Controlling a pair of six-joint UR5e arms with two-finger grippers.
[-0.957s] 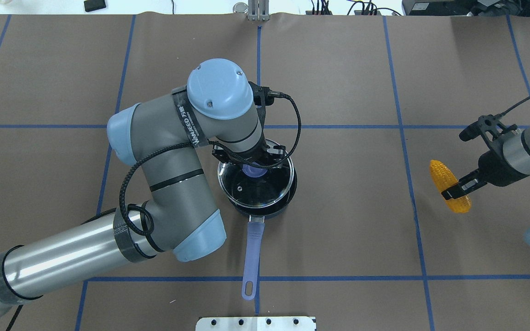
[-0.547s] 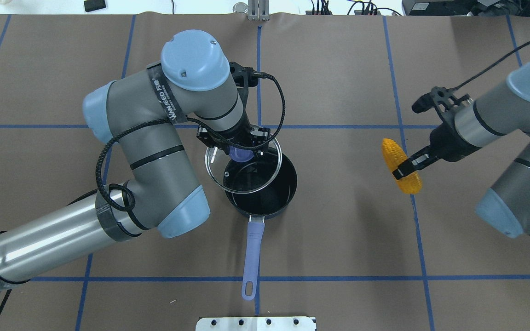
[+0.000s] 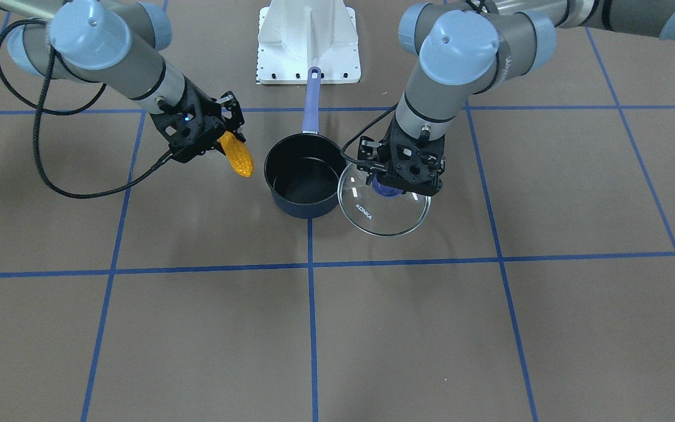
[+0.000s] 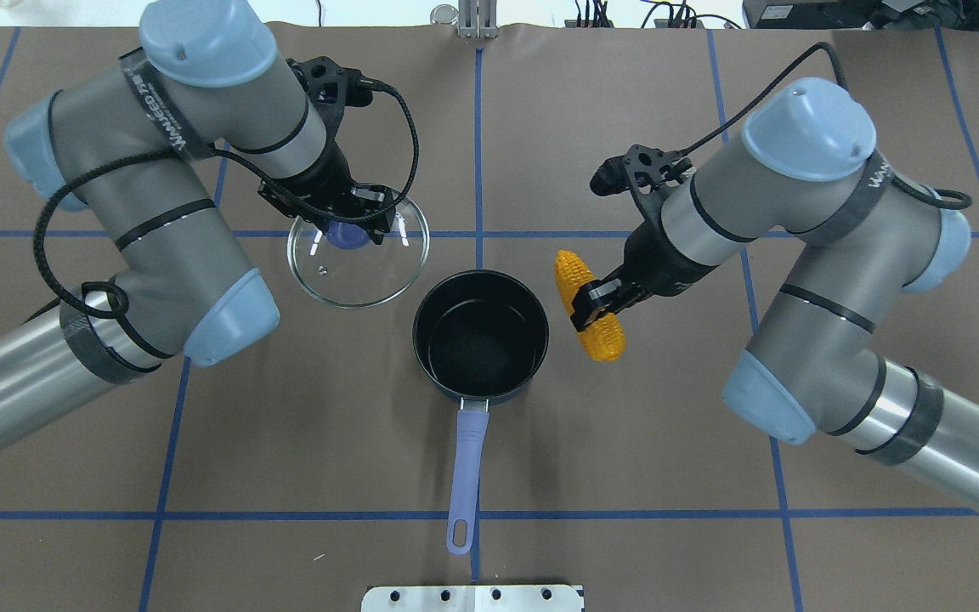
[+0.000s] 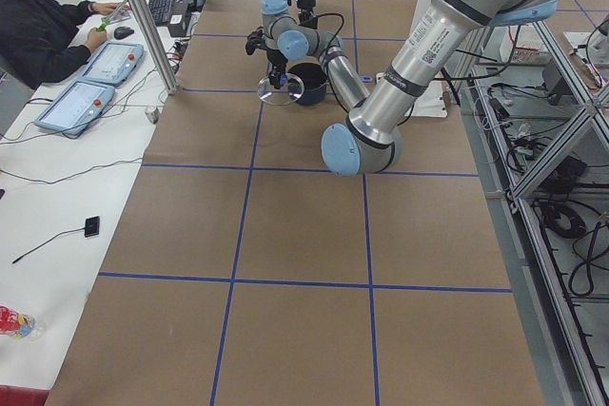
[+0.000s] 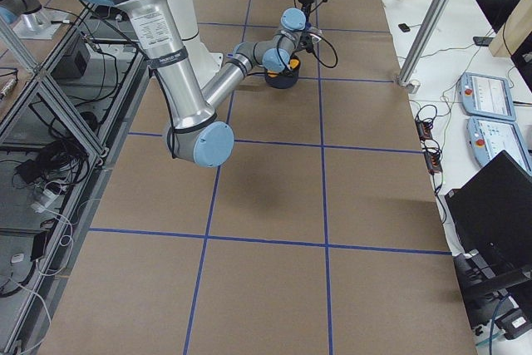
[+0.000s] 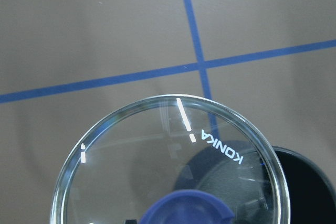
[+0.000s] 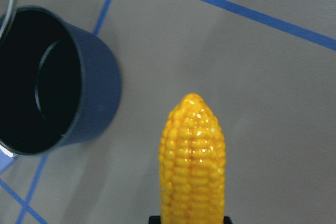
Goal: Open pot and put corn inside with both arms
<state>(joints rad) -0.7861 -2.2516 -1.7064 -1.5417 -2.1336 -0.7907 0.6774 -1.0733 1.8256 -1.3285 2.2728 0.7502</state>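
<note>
Brown table (image 4: 625, 442), blue tape grid (image 4: 608, 514); pot (image 4: 480, 340) standing uncovered at centre.

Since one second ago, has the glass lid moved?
Yes. The glass lid has shifted off the pot, toward the overhead view's upper left.

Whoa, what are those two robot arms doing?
They are working together to get the corn into the pot. The left hand holds the glass lid by its blue knob, off to one side of the pot, so the pot stands open and empty. The right hand grips the corn and holds it in the air right beside the pot. The corn is not inside yet.
</note>
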